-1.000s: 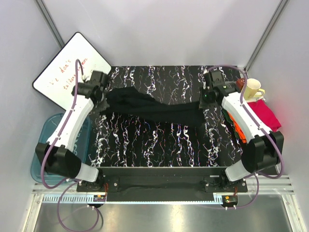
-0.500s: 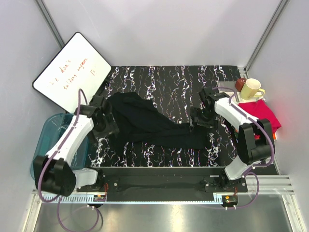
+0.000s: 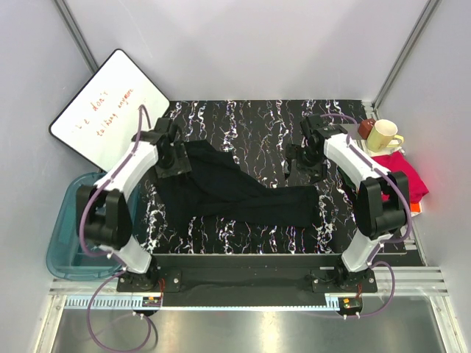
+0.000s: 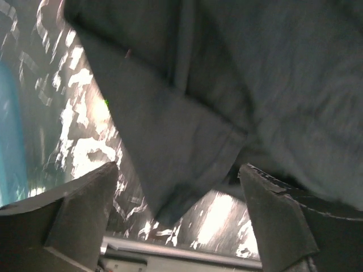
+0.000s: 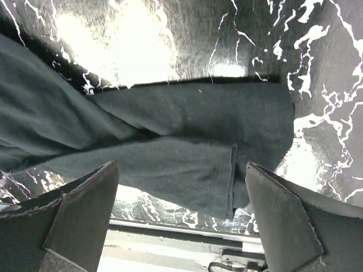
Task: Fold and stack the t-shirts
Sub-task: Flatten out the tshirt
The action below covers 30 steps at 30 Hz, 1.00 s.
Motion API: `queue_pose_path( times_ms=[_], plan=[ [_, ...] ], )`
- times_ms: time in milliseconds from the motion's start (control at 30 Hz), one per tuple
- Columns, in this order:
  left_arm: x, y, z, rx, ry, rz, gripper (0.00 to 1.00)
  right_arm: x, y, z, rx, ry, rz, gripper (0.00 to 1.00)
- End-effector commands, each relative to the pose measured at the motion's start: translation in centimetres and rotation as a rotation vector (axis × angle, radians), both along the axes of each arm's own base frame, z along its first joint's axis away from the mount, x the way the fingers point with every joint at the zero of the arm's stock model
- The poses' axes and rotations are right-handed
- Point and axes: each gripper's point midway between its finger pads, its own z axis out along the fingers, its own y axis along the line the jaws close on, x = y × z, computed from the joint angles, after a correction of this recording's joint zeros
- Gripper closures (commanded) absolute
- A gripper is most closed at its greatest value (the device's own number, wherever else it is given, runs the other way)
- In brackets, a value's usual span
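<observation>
left claw [image 4: 178, 192] spread, seemingly over black t-shirt [image 3: 224, 185]

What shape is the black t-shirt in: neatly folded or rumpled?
Rumpled: the black t-shirt lies as a loose, creased strip across the table.

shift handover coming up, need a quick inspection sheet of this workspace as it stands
surface: black marbled table
job's things: black t-shirt crumpled, unfolded, mid-table; pink t-shirt at the right edge
clutter: cream mug at the far right corner
grippers: left gripper and right gripper, jaws open over the black t-shirt
cables: purple cables along both arms
surroundings: whiteboard and blue bin at left
</observation>
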Motion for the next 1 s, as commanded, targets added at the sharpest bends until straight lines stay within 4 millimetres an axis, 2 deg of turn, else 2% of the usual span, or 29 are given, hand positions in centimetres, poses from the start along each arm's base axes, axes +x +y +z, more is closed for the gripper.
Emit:
queue_pose_path(
  times_ms=[0,100,167,200,233,267,333,367,433,467,533,567,633,667,733,767,800,833,867,900,933,967],
  plan=[
    [5.5,-0.9,1.6,-0.003,-0.115,-0.017,0.15,1.3,0.6,1.2,0.028,-0.035,0.016,0.00],
    [6.7,-1.5,0.8,-0.020,-0.092,-0.035,0.20,1.3,0.6,1.2,0.029,-0.033,0.016,0.00],
    [6.7,-1.8,0.4,-0.028,-0.077,-0.045,0.22,1.1,0.6,1.1,0.030,-0.031,0.013,0.00],
    [6.4,-2.0,0.2,-0.040,-0.069,-0.050,0.24,1.1,0.5,1.1,0.029,-0.029,0.015,0.00],
    [6.1,-2.0,0.3,-0.048,-0.071,-0.053,0.30,1.0,0.6,1.1,0.029,-0.031,0.016,0.00],
    [5.3,-2.1,-0.2,-0.051,-0.051,-0.059,0.33,1.0,0.5,1.1,0.028,-0.028,0.016,0.00],
    [4.5,-2.4,0.2,-0.071,-0.062,-0.075,0.36,0.9,0.5,0.9,0.026,-0.025,0.014,0.00],
    [3.4,-2.6,-0.5,-0.066,-0.038,-0.088,0.36,0.8,0.4,0.7,0.024,-0.017,0.016,0.00],
    [2.7,-2.3,-0.4,-0.044,-0.051,-0.086,0.33,0.9,0.5,0.4,0.024,-0.015,0.016,0.00],
    [2.1,-2.0,-0.9,-0.035,-0.040,-0.077,0.25,0.9,0.6,0.3,0.030,-0.013,0.016,0.00],
    [2.4,-1.7,-0.8,-0.020,-0.065,-0.067,0.19,1.2,0.8,0.1,0.038,-0.014,0.019,0.00],
    [2.8,-1.6,-0.5,-0.016,-0.080,-0.065,0.14,1.3,1.0,0.1,0.048,-0.012,0.023,0.00],
    [3.8,-1.6,-0.4,-0.007,-0.089,-0.068,0.13,1.7,1.2,0.1,0.051,-0.015,0.030,0.00],
    [4.9,-1.9,0.5,-0.012,-0.117,-0.070,0.13,1.8,1.2,0.1,0.050,-0.016,0.035,0.00],
    [6.2,-2.2,0.2,-0.013,-0.113,-0.079,0.13,2.0,1.2,0.0,0.047,-0.017,0.035,0.00],
    [7.7,-2.6,1.3,-0.022,-0.149,-0.085,0.14,2.1,1.2,0.0,0.046,-0.019,0.036,0.00],
    [8.4,-2.8,0.6,-0.018,-0.132,-0.088,0.14,2.2,1.2,0.0,0.042,-0.020,0.038,0.00],
    [10.0,-3.2,1.9,-0.026,-0.173,-0.094,0.14,2.2,1.1,-0.1,0.037,-0.018,0.037,0.00],
    [10.7,-3.2,2.1,-0.022,-0.176,-0.096,0.15,2.2,1.0,-0.1,0.035,-0.021,0.036,0.00],
    [11.3,-3.3,1.3,-0.016,-0.156,-0.097,0.15,2.2,1.0,-0.1,0.033,-0.021,0.032,0.00],
    [12.9,-3.6,2.5,-0.019,-0.196,-0.101,0.15,2.2,0.9,-0.3,0.028,-0.017,0.033,0.00],
    [13.5,-3.6,2.7,-0.015,-0.203,-0.101,0.15,2.3,0.9,-0.4,0.028,-0.019,0.031,0.00]
  ],
)
